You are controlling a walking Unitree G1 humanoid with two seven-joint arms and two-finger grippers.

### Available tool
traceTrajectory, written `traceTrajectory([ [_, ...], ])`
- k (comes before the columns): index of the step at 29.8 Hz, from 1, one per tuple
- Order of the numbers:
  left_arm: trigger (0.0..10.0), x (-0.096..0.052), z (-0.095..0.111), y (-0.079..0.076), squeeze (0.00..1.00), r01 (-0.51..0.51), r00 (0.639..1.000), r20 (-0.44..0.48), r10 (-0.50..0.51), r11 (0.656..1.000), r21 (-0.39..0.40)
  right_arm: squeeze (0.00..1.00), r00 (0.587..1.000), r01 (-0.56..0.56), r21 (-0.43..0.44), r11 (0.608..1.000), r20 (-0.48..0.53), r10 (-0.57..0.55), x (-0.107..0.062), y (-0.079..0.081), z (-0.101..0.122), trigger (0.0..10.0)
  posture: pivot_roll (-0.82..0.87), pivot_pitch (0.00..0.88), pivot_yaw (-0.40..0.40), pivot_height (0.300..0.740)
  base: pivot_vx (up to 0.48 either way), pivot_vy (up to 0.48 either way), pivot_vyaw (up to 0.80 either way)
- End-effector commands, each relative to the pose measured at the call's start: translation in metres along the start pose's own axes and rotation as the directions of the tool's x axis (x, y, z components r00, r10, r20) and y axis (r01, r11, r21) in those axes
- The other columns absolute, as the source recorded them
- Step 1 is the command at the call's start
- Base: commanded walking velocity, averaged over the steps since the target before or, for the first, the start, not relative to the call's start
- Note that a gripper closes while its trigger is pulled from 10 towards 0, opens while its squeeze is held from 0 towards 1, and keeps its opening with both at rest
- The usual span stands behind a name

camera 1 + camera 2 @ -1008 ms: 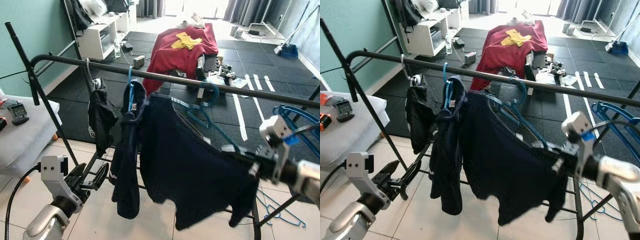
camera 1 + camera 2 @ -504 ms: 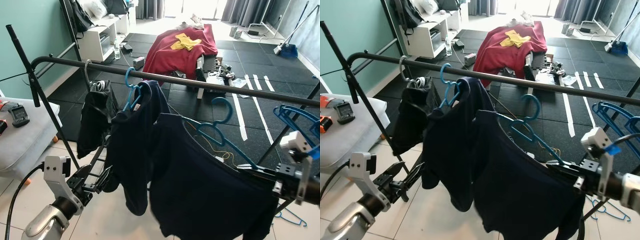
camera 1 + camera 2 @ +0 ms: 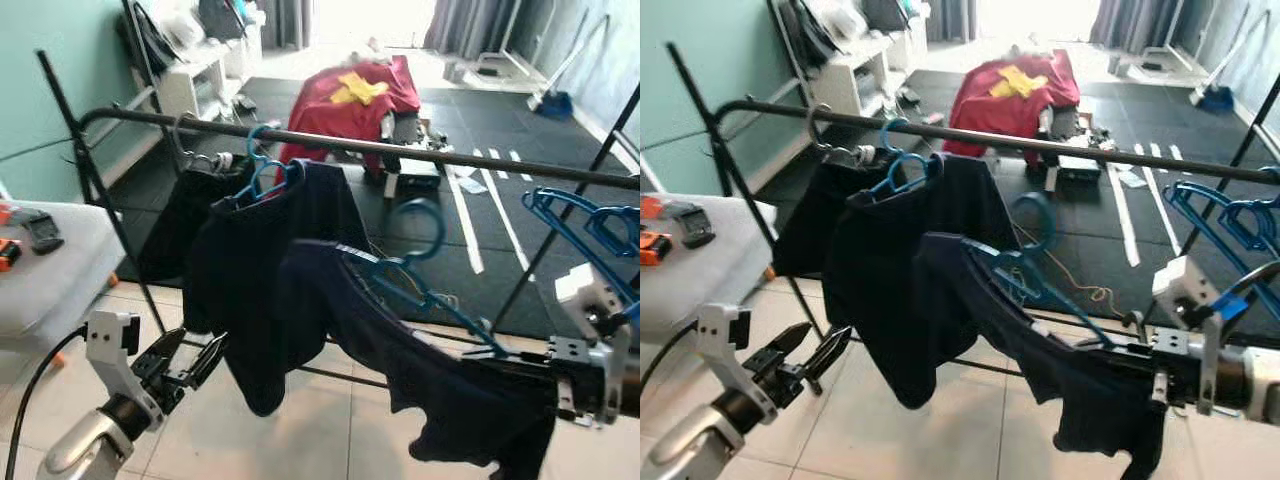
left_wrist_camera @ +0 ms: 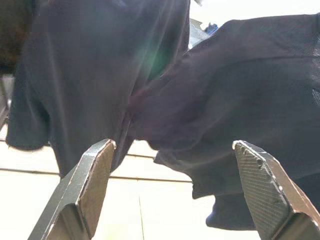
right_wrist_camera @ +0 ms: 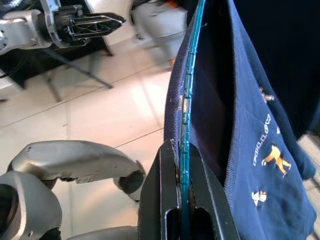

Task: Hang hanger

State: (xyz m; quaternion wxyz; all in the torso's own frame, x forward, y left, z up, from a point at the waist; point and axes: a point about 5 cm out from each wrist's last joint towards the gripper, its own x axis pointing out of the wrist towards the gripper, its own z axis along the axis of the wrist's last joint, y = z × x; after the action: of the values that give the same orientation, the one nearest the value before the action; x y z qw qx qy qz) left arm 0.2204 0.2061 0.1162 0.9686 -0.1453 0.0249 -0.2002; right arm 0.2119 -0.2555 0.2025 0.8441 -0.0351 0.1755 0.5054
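We find lettering that seems to read "POLO" beside a row of small embroidered motifs, one orange and shaped like an animal, on the navy shirt seen in the right wrist view.

The floor is pale tile under the black clothes rail, giving way to dark mats beyond it. Beyond the rail a red blanket with a yellow cloth on it lies on the mats. A teal wall stands to the left of the rail, and a grey cushion with small devices on it sits below the rail's left end. Empty blue hangers hang at the rail's right end.

Our right gripper is clenched on one arm of the teal hanger that carries the navy shirt. The hanger's hook sits below the rail and in front of it, not over it. Another dark shirt already hangs from the rail on a blue hanger, with a black garment to its left.

Our left gripper hovers low, in front of the hung dark shirt, jaws released and holding nothing.

Compared with a second ago, the camera has shifted. The hanger's hook, then up against the rail, is now lower and clear of it, and the navy shirt droops further toward our right gripper.
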Motion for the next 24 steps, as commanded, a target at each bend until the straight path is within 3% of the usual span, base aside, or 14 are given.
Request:
traceTrajectory([
  [1, 10.0, 0.000, 0.006, -0.005, 0.00, 0.040, 0.999, 0.016, -0.040, 0.999, 0.010, 0.00, 0.999, -0.043, -0.023, 0.999, -0.019, 0.043, 0.004, 0.005, 0.003, 0.0, -0.16, 0.061, -0.009, 0.740, -0.281, 0.000, 0.00],
  [6, 10.0, 0.003, 0.016, -0.009, 0.00, 0.073, 0.996, 0.056, -0.073, 0.997, 0.012, 0.00, 0.997, -0.061, -0.024, 0.998, -0.043, 0.060, 0.011, 0.006, 0.001, 0.0, -0.16, 0.058, -0.017, 0.740, -0.281, 0.000, 0.00],
  [11, 10.0, 0.007, 0.045, -0.020, 0.00, 0.176, 0.972, 0.152, -0.178, 0.984, 0.026, 0.00, 0.992, -0.112, -0.037, 0.993, -0.067, 0.109, 0.030, 0.008, -0.004, 0.0, -0.16, 0.045, -0.016, 0.740, -0.267, 0.000, 0.00],
  [14, 10.0, 0.008, 0.074, -0.030, 0.00, 0.281, 0.930, 0.231, -0.288, 0.958, 0.062, 0.00, 0.973, -0.217, -0.063, 0.974, -0.094, 0.211, 0.054, 0.014, -0.004, 0.0, -0.16, 0.040, -0.015, 0.740, -0.265, 0.000, 0.00],
  [20, 10.0, 0.016, 0.088, -0.041, 0.00, 0.348, 0.899, 0.234, -0.370, 0.928, 0.131, 0.00, 0.930, -0.353, -0.103, 0.930, -0.147, 0.336, 0.084, 0.023, -0.003, 0.0, -0.15, 0.036, -0.021, 0.740, -0.266, 0.000, 0.00],
  [24, 10.0, 0.027, 0.087, -0.042, 0.00, 0.306, 0.914, 0.227, -0.338, 0.938, 0.165, 0.00, 0.910, -0.402, -0.124, 0.907, -0.168, 0.380, 0.101, 0.025, -0.003, 0.0, -0.14, 0.034, -0.029, 0.740, -0.265, 0.000, 0.00],
])
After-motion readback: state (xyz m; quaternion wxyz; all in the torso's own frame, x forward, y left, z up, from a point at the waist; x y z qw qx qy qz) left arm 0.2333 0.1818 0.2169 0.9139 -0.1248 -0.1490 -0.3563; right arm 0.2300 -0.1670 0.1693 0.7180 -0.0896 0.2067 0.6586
